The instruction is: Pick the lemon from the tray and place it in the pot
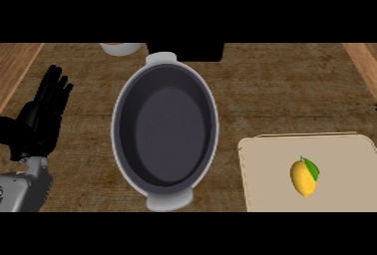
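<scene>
A yellow lemon (303,179) with a green leaf lies on the beige tray (265,164) at the lower right. Left of the tray stands the pot (122,149), a dark oval with a pale grey rim and a handle at each end; nothing lies inside it. My left hand (40,117) stays at the left edge of the head view, fingers straight and pointing up, resting and holding nothing, well apart from the pot. My right hand does not show.
The counter's top is dark wood with lighter wooden strips along both sides. A pale round vessel (120,48) and a black block (193,51) sit at the far edge behind the pot.
</scene>
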{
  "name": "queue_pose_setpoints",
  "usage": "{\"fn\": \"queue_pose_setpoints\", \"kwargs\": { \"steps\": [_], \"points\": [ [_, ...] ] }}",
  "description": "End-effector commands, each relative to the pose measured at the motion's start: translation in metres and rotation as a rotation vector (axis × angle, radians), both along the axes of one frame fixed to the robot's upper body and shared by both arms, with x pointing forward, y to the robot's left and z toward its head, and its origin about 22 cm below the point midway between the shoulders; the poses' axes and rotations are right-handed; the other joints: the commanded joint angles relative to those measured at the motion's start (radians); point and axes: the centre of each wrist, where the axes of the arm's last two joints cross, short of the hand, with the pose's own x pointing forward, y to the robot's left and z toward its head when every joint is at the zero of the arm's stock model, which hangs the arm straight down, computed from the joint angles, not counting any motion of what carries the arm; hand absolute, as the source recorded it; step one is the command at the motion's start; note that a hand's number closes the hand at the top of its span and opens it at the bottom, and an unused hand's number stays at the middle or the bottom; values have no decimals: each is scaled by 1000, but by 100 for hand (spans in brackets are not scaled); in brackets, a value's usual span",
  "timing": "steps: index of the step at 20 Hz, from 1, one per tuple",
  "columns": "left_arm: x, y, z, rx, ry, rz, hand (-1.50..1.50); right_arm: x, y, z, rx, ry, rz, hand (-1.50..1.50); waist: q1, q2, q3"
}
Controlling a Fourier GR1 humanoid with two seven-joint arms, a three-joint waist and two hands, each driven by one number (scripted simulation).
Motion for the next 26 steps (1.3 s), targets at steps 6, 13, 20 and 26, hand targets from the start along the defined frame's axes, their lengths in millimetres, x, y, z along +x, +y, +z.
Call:
{"fn": "queue_pose_setpoints", "kwargs": {
  "steps": [6,13,20,26],
  "points": [
    [2,-7,9,1,9,8,0,11,67,19,-400,191,187,-150,-7,-2,-1],
    [-5,4,-5,-14,-6,15,0,-13,107,7,-411,277,199,-150,-12,-1,0],
    [-11,-11,-11,-13,-2,6,0,-11,112,-8,-426,311,186,-150,-7,1,1],
    [3,17,17,-17,5,3,0,6,141,-15,-529,312,119,-150,0,2,1]
  ]
}}
